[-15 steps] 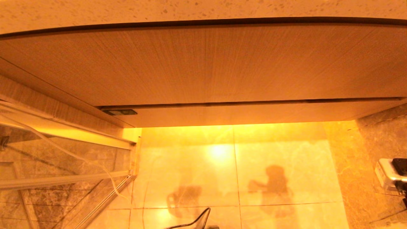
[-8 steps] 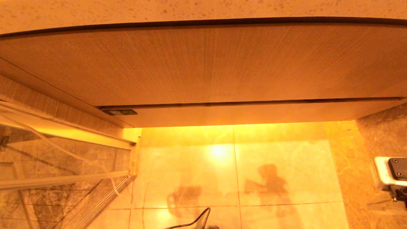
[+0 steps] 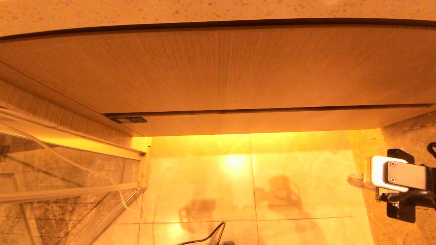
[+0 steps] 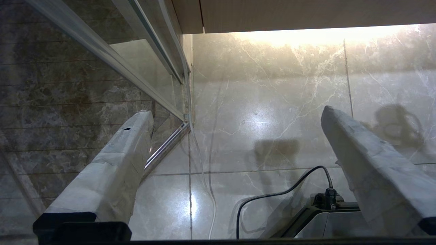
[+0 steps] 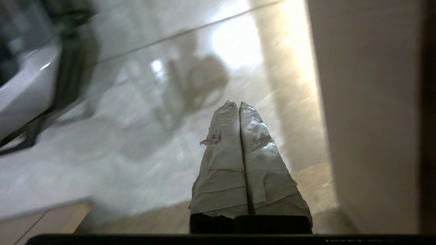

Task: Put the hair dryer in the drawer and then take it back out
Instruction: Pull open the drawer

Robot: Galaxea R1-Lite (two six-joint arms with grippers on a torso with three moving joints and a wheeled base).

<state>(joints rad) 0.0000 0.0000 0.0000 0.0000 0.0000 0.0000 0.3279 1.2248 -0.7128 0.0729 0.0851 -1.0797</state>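
The right gripper had its two taped fingers pressed tight together with nothing between them, pointing over the glossy marble floor! A pale wooden face stood close beside those fingers in the right wrist view, though whether it was the drawer could not be told. From the head, the right arm sat low at the right edge, below the right end of the drawer and apart from it. The drawer was fully closed, its narrow grain front flush beneath the taller wood-grain panel, which ran under the speckled countertop. Warm light from under the cabinet spilled across the floor tiles. The left gripper hung low over the tiles with its fingers spread wide and empty, and a black cable curled to the robot's base beneath it. To the robot's left stood a glass door in a metal frame. And the hair dryer? Neither claw held it, and where it lay could not be told from any view.
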